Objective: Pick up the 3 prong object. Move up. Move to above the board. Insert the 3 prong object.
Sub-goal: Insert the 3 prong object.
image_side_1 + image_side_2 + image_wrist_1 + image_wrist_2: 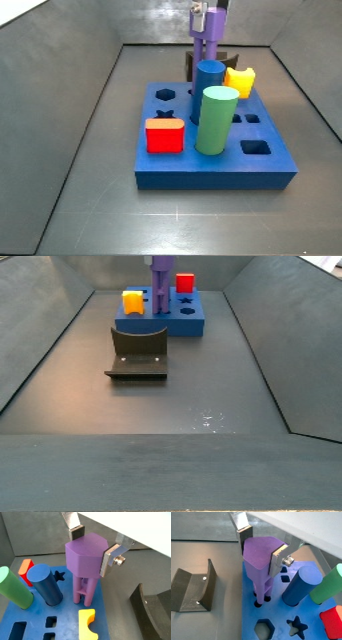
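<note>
The gripper point(95, 546) clamps the head of the 3 prong object point(84, 567), upright over the far part of the board point(67, 619), beside the blue cylinder point(44, 585). Insertion is under way: its prongs are still above the holes, a little off to one side. Next: line the prongs up with the holes, press down, then release.

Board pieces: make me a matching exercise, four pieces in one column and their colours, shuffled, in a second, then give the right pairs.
Pieces
1. 3 prong object, between the fingers of the gripper, its prongs down at the board
2. tall cylinder nearest the camera in a side view
3. cylinder right next to the 3 prong object
4. square block at the board's edge

Colours
A. red
B. dark blue
C. light purple
D. green

Pairs: 1-C, 2-D, 3-B, 4-A
</note>
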You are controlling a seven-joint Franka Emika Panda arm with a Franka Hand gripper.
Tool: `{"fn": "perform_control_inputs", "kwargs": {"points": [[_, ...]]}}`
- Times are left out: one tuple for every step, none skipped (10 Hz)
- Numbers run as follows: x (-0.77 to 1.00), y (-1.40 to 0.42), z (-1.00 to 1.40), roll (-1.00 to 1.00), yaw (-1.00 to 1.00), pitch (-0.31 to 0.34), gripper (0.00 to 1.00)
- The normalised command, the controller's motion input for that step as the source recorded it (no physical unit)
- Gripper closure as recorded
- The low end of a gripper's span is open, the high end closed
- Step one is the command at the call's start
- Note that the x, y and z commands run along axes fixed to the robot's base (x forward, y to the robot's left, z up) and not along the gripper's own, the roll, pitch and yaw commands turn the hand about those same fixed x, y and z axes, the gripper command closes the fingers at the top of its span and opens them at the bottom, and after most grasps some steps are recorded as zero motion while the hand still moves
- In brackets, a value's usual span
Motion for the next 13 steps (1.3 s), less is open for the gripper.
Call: {"fn": "perform_control_inputs", "kwargs": {"points": [[0.07,-0.1,0.17,0.0,0.0,0.01,1.0],[0.04,0.0,0.31,-0.05,0.0,0.02,1.0],[0.0,0.0,0.31,-0.05,0.0,0.006,1.0],[0.0,0.0,0.07,-0.02,0.0,0.0,1.0],[0.0,0.0,0.01,-0.03,0.0,0.0,1.0],[0.01,0.05,-0.05,0.0,0.06,0.0,1.0],[0.0,0.1,-0.08,0.06,0.04,0.0,1.0],[0.0,0.1,-0.03,0.02,0.0,0.0,1.0],[-0.03,0.0,0.0,0.0,0.0,0.0,1.0],[-0.15,0.0,-0.05,0.03,0.0,-0.007,1.0],[-0.11,0.0,-0.05,0.04,0.0,0.0,1.0],[0.0,-0.01,-0.06,0.0,0.0,0.0,1.0],[0.02,-0.12,-0.32,0.15,0.0,0.0,1.0]]}}
